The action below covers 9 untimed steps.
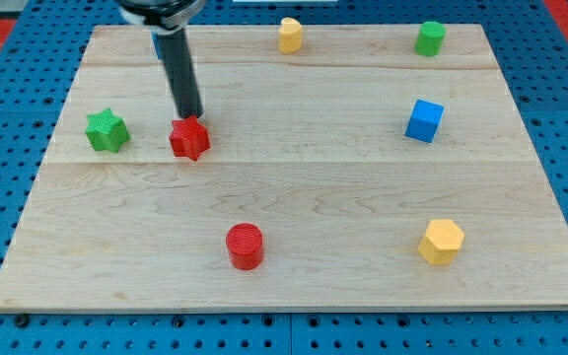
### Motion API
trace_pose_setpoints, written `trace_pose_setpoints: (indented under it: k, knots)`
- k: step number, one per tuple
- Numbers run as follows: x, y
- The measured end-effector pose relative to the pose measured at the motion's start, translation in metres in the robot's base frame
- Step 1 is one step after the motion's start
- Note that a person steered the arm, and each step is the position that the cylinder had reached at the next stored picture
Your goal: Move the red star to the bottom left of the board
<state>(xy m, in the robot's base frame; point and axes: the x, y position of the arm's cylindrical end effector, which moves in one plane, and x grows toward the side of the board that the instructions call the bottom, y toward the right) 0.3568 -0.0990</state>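
Note:
The red star (189,138) lies on the wooden board (294,276), left of centre in the upper half. My tip (192,116) comes down from the view's top and stands just behind the red star, at its upper edge, touching or nearly touching it. The board's bottom left corner (28,286) is far below and left of the star.
A green star (106,130) lies left of the red star. A red cylinder (245,246) sits below centre. A yellow hexagon (441,242) is at lower right, a blue cube (424,120) at right, a green cylinder (429,38) and a yellow block (291,35) along the top. A blue block (156,44) is partly hidden behind the rod.

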Motion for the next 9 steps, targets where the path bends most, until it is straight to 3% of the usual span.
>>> trace_pose_setpoints:
  k: [1, 2, 3, 4, 5, 7, 8, 9]
  knots:
    - [0.038, 0.007]
    - [0.108, -0.053]
    - [0.106, -0.043]
    - [0.059, -0.05]
    - [0.082, -0.072]
    - [0.177, -0.1]
    - [0.177, -0.094]
    - [0.133, -0.06]
